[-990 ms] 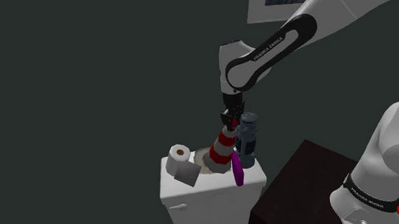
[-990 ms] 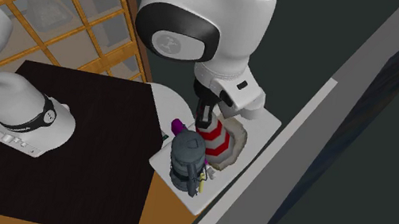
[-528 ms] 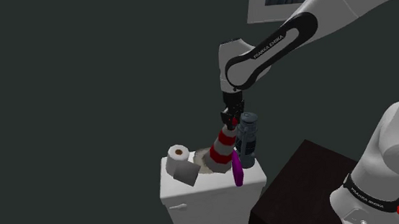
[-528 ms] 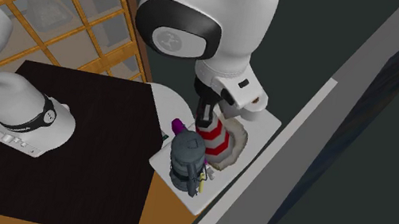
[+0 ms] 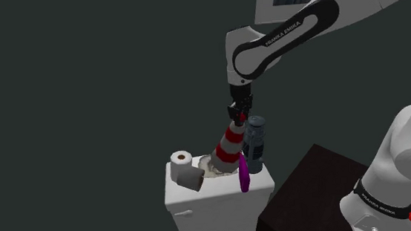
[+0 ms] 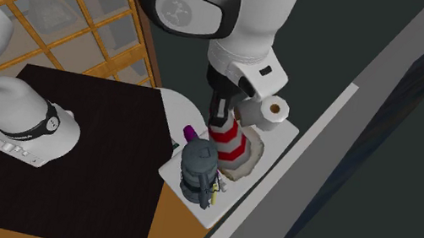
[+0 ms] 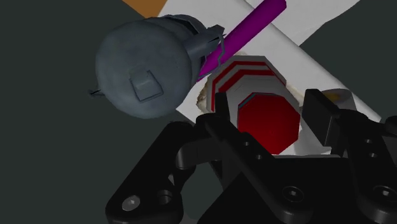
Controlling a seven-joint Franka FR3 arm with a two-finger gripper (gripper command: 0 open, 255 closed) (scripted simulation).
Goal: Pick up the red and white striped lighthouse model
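The red and white striped lighthouse model (image 5: 229, 141) (image 6: 228, 142) (image 7: 249, 69) is found on top of the white tank (image 5: 216, 198) (image 6: 283, 135), near the middle of the tank's top. It is tilted, with its cap leaned towards the tank end where a grey canister (image 5: 256, 141) (image 6: 199, 169) (image 7: 146, 70) is stood. The model's rocky base (image 5: 213, 165) is seen low against the tank's top; whether it is touching that top cannot be told.

The gripper (image 5: 238, 115) (image 6: 217, 116) (image 7: 270, 116) is held above the tank, and its black fingers (image 7: 221, 111) are clasped on the lighthouse's red cap, one at each side.

The canister is stood upright on the tank, just beside the lighthouse, at the tank end nearest the dark stand (image 5: 313, 193) (image 6: 83, 173). A purple rod (image 5: 244, 175) (image 6: 189, 131) (image 7: 245, 28) is seen at the tank's edge by the canister. At the tank's opposite end an upright paper roll (image 5: 182, 159) (image 6: 273, 110) and a lying paper roll (image 5: 192, 180) are placed near the rocky base.
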